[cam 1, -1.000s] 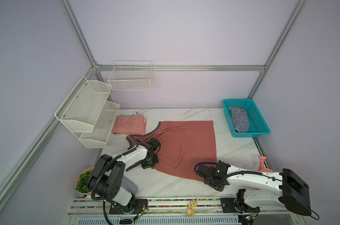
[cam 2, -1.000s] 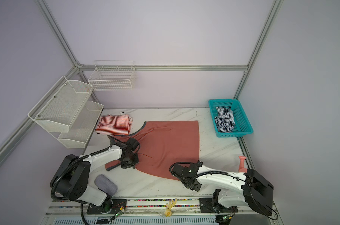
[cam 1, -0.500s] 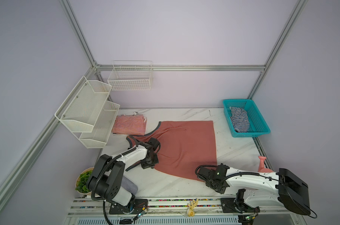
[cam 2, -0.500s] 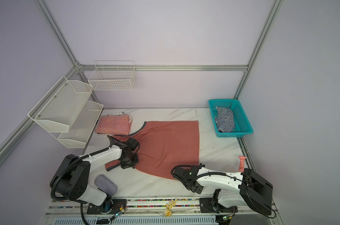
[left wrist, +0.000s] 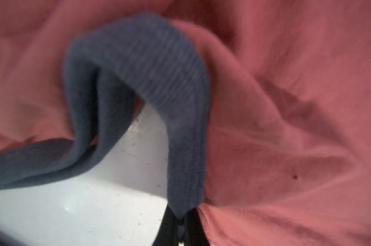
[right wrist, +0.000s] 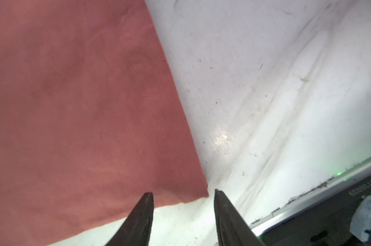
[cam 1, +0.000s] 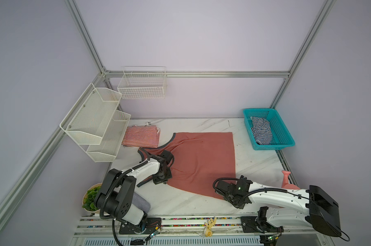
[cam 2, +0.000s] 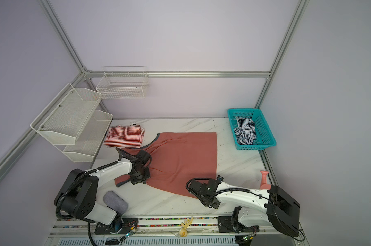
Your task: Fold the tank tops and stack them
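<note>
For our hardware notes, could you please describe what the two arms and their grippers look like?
Both arms are white shells with black joint housings and bases. A ribbed black hose loops along the left arm; thinner black cable follows the right arm. The right gripper has black fingers tapering to points.

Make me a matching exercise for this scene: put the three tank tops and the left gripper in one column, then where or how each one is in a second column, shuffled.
Column one
1. salmon-red tank top
2. red-and-white striped tank top
3. navy-and-white striped tank top
4. left gripper

Column two
A. bunched in the teal basket
B. folded, beside the white shelf
C. spread out on the middle of the table
D. shut on the dark grey trim

Pairs: 1-C, 2-B, 3-A, 4-D
</note>
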Robot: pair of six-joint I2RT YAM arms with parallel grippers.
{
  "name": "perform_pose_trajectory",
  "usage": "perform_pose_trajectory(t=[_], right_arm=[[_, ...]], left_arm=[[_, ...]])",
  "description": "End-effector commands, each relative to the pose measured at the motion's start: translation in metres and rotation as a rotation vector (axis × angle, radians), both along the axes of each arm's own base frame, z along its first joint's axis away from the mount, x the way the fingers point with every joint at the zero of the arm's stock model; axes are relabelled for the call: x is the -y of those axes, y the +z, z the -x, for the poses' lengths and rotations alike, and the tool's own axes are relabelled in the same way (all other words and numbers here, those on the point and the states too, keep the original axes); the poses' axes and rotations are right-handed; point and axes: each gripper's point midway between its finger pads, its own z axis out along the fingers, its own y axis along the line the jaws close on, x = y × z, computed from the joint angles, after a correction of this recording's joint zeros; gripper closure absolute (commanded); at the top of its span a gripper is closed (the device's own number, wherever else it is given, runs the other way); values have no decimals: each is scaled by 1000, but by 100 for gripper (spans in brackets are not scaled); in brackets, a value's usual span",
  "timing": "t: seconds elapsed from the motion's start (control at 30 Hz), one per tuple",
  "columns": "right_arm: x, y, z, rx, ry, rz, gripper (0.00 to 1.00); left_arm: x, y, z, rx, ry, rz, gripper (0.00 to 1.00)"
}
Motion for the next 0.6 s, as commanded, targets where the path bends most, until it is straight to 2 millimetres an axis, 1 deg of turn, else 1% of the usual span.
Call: perform_pose_trajectory(t=[0.0, 0.1, 0.3, 0.37, 0.4, 0.47, 0.5, 0.57], right_arm=[[6, 0, 4, -1, -81, -1, 51], [7, -9, 8, -23, -80, 4, 51], [1, -25, 10, -53, -56, 0, 51], [0, -29, 12, -64, -50, 0, 53], [-1, -30, 11, -66, -49, 3, 55], [1, -30, 11, -69, -49, 20, 63], [2, -29, 11, -69, -49, 30, 68], [3, -27, 10, -66, -49, 42, 82]], left_arm=[[-12, 1, 3, 1, -1, -43, 100], [-12, 1, 3, 3, -1, -43, 100], [-13, 1, 4, 1, 0, -40, 100], [-13, 2, 5, 5, 0, -39, 100], [-13, 2, 5, 5, 1, -40, 100], [-13, 2, 6, 6, 2, -37, 100], [-13, 2, 6, 5, 2, -37, 100], [-12, 2, 6, 4, 1, -32, 100]])
